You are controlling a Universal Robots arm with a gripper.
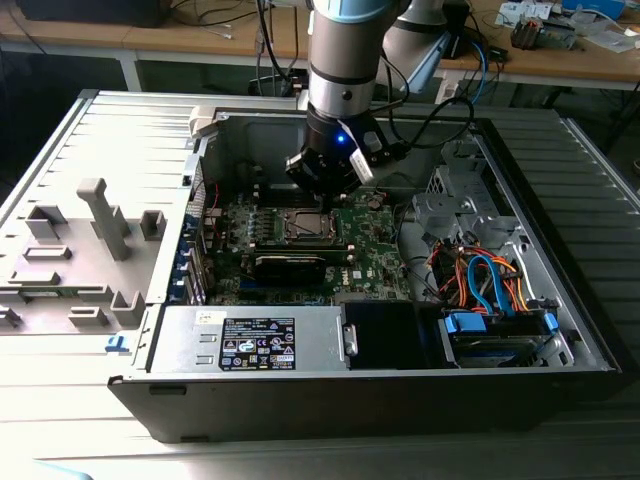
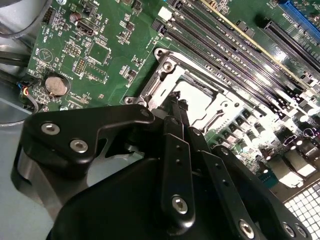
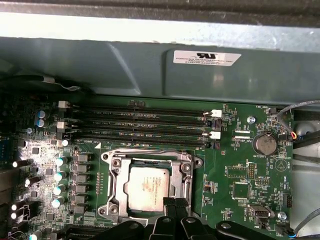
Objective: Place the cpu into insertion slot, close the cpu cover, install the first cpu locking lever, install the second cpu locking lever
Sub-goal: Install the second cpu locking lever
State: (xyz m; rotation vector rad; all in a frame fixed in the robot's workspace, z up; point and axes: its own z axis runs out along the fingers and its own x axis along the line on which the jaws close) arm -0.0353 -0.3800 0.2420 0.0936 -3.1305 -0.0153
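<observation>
The cpu (image 3: pixel 148 187) is seen lying flat inside the insertion slot (image 3: pixel 114 186), its silvery top framed by the metal of the cpu cover (image 3: pixel 186 175), which is laid down around it in the first wrist view. The gripper (image 3: pixel 175 204) is held directly at the edge of the slot farthest from the row of capacitors, with its jaws drawn almost together and nothing gripped between them; the tips are placed at the rim of the cover, though whether they touch it cannot be told. In the second wrist view the same narrow tips of the gripper (image 2: pixel 178 101) are shown right at the slot frame (image 2: pixel 165 75), with the pale top of the cpu (image 2: pixel 197 100) just beyond them. A round coin battery (image 3: pixel 264 144) is set on the green circuit board (image 3: pixel 235 170), well apart from the slot, on the side away from the row of capacitors (image 3: pixel 61 175). In the exterior view the arm (image 1: pixel 343 60) is lowered into the open computer case (image 1: pixel 560 190), with the gripper (image 1: pixel 322 196) just above the slot (image 1: pixel 303 227) and a thin upright memory module (image 1: pixel 290 266) close beside that slot.
</observation>
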